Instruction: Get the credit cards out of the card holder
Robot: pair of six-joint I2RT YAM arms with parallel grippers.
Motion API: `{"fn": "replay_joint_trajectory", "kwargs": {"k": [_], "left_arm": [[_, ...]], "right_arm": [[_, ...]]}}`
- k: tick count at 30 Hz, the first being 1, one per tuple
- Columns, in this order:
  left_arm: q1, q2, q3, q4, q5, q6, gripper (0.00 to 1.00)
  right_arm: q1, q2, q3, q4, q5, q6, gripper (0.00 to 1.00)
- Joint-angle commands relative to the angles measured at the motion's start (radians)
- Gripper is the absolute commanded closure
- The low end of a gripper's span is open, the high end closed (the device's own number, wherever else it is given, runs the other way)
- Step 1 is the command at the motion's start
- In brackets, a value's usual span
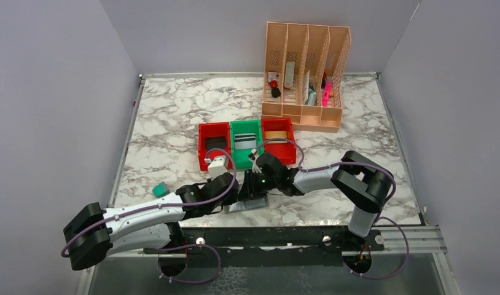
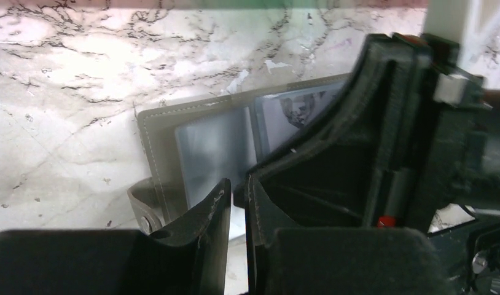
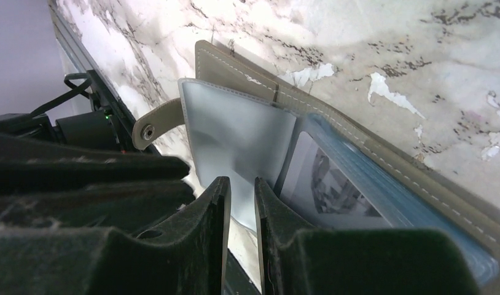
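**Two narrow grippers meeting over the opened card holder**

The card holder [image 3: 247, 123] is lying opened flat on the marble table [image 1: 174, 117], just inside the near edge and about midway along it. Its snap strap [image 3: 155, 126] is sticking out from its left side. The clear pocket on the strap side is looking empty. The pocket beside it is showing a dark-and-white pattern, and I cannot tell whether that is a card or marble showing through.

The left gripper [image 2: 237, 187] is sitting over the holder's near border with its jaws drawn to a narrow slit. The right gripper [image 3: 241, 183] is facing the same pocket from the other side, equally narrow, with pale sleeve showing in the gap. Whether either is actually nipping the plastic I cannot tell. Such a tight setting would suit a thin sleeve or a card edge, and two grippers at one holder probably lets one pin it while the other probes.

Farther in, three bins are standing in a row:
- The left red bin [image 1: 204, 150] is holding the black card [image 1: 215, 143].
- The green bin [image 1: 246, 125] is holding the silver-grey card [image 1: 246, 145].
- The right red bin [image 1: 292, 144] is holding the gold-tan card [image 1: 278, 134].

That is one bin per card, so the emptying is looking nearly or wholly done.

A teal block [image 1: 160, 190] is lying toward the left edge. A peach organiser [image 1: 306, 117] is standing at the far edge, right of centre.
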Motion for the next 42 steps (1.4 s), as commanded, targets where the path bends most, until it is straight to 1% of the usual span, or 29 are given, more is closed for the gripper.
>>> {"fn": "replay_joint_trajectory", "kwargs": {"k": [1,4,8,12,16,18,22,24,32,38,42], "left_arm": [[0.038,0.043,-0.041,0.094,0.067,-0.028,0.83],[0.061,0.066,-0.067,0.129,0.094,-0.022,0.83],[0.081,0.084,-0.083,0.144,0.11,-0.022,0.85],[0.089,0.071,-0.106,0.192,0.121,-0.01,0.85],[0.092,0.054,-0.105,0.224,0.147,0.018,0.84],[0.091,0.048,-0.1,0.236,0.157,0.033,0.83],[0.093,0.054,-0.083,0.257,0.186,0.069,0.78],[0.093,0.066,-0.072,0.262,0.199,0.079,0.76],[0.092,0.122,-0.061,0.304,0.239,0.07,0.73],[0.095,0.118,-0.077,0.333,0.255,0.056,0.71],[0.098,0.112,-0.084,0.338,0.253,0.054,0.7]], "right_arm": [[0.007,-0.015,-0.057,-0.009,0.034,0.022,0.73],[0.003,-0.042,-0.07,0.039,-0.015,0.04,0.73],[0.003,-0.108,-0.046,-0.006,-0.033,0.034,0.71],[0.003,-0.208,-0.025,-0.12,0.063,-0.017,0.7],[0.002,-0.293,-0.005,-0.282,0.257,-0.084,0.67],[-0.003,-0.314,0.0,-0.343,0.329,-0.108,0.65],[-0.015,-0.322,0.014,-0.412,0.371,-0.149,0.63],[-0.026,-0.313,0.016,-0.417,0.353,-0.164,0.63],[-0.047,-0.256,0.03,-0.425,0.266,-0.185,0.63],[-0.049,-0.23,0.024,-0.412,0.229,-0.174,0.65],[-0.049,-0.216,0.017,-0.385,0.186,-0.161,0.69]]}}
